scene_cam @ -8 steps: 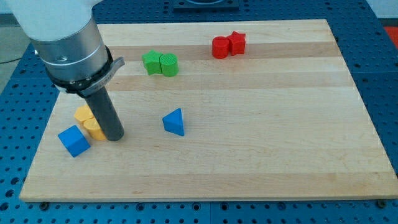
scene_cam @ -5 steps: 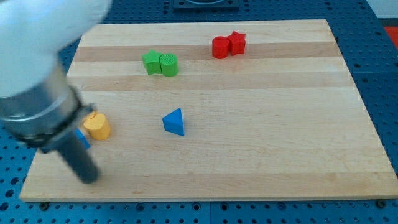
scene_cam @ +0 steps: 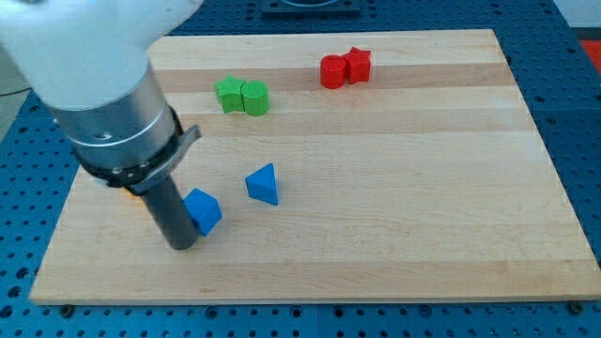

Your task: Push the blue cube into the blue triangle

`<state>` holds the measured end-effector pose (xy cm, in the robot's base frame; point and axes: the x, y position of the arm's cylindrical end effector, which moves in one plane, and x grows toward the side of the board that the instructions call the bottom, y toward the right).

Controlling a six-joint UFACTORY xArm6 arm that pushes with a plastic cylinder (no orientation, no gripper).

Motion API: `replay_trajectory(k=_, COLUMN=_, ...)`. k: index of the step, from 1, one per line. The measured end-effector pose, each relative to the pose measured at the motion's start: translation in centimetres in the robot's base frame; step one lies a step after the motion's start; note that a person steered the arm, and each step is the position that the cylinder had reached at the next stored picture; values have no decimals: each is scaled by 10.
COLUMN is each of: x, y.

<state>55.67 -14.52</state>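
The blue cube (scene_cam: 203,209) lies on the wooden board (scene_cam: 376,188) at the lower left. The blue triangle (scene_cam: 264,184) stands a short way to its upper right, with a small gap between them. My tip (scene_cam: 181,243) rests on the board at the cube's lower left, the dark rod touching the cube's left side. The arm's grey body covers the board's left part above the rod.
Two green blocks (scene_cam: 241,95) sit side by side near the view's top. Two red blocks (scene_cam: 345,69) sit together at the top, right of centre. A sliver of a yellow block (scene_cam: 137,195) shows beside the rod; the arm hides the rest.
My tip swung from beside the yellow blocks down to the lower left, then back right. The blue cube slid right, closer to the blue triangle. The yellow blocks are now mostly hidden.
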Motion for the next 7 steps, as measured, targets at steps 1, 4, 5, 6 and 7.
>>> replay_trajectory(k=1, x=-24, y=0)
replay_trajectory(k=4, x=-72, y=-3)
replay_trajectory(k=5, x=-85, y=25)
replay_trajectory(k=6, x=-85, y=61)
replay_trajectory(k=7, x=-83, y=68)
